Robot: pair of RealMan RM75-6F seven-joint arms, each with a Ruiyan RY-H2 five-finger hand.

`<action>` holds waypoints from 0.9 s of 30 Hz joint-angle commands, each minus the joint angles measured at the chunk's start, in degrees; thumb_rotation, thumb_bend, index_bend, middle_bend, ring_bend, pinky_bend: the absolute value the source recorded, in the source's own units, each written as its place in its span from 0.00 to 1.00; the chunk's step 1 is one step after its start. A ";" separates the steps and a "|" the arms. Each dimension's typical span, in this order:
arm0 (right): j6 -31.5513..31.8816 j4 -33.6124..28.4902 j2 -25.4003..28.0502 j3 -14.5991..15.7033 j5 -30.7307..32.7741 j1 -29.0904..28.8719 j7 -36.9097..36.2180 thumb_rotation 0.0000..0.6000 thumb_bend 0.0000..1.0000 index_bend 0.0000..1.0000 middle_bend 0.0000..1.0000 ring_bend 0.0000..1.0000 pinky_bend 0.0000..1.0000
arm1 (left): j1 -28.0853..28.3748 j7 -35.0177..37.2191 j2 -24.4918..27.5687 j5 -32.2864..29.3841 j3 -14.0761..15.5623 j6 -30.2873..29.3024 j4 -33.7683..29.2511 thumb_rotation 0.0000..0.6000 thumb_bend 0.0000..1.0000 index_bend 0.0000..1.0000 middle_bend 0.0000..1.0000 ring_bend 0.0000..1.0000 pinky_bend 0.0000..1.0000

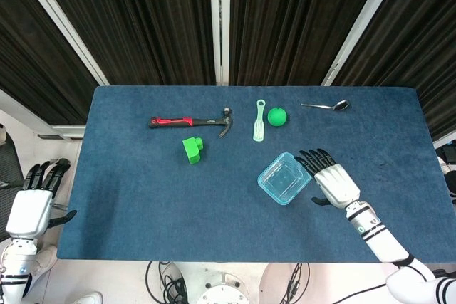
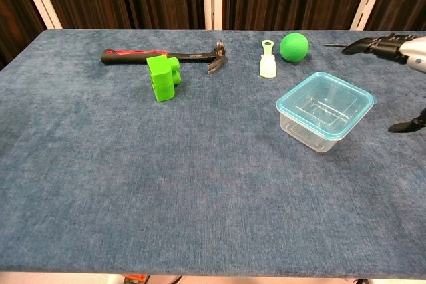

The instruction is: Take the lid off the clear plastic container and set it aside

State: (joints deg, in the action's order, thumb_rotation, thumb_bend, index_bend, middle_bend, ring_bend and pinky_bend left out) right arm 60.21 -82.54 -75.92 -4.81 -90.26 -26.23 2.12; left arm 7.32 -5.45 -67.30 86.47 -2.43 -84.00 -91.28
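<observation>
Hovering spread and empty just right of the clear plastic container point(image 1: 285, 179) mid-table, right hand point(image 1: 333, 179) has not touched the lid point(image 2: 325, 106), which sits on; removal and set-aside remain.

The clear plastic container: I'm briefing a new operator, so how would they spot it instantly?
Look at the blue table, right of centre, below the green ball. The clear plastic container sits beside the right robot hand; it alone is see-through, square, with a pale blue lid.
</observation>
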 commanded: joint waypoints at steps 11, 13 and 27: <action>-0.16 9.63 -11.52 -2.61 1.01 -5.98 6.25 1.00 0.00 0.00 0.00 0.00 0.00 | -0.06 0.58 -0.10 -0.18 0.17 0.19 0.14 1.00 0.00 0.12 0.11 0.00 0.01; -0.62 10.17 -13.50 -3.10 0.70 -7.59 6.43 1.00 0.00 0.00 0.00 0.00 0.00 | -0.03 0.74 -0.09 -0.16 0.13 0.18 0.24 1.00 0.00 0.12 0.11 0.00 0.01; -5.04 13.23 -24.31 -7.33 2.50 -17.99 11.10 1.00 0.00 0.00 0.01 0.00 0.00 | 1.49 2.67 0.25 0.07 0.15 2.64 2.02 1.00 0.00 0.12 0.11 0.00 0.01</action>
State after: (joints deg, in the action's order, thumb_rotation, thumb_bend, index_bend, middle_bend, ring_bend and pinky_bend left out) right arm 55.47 -69.36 -100.00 -12.12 -88.02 -43.93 13.32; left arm 8.61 -2.91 -67.15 86.44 -2.22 -81.56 -89.36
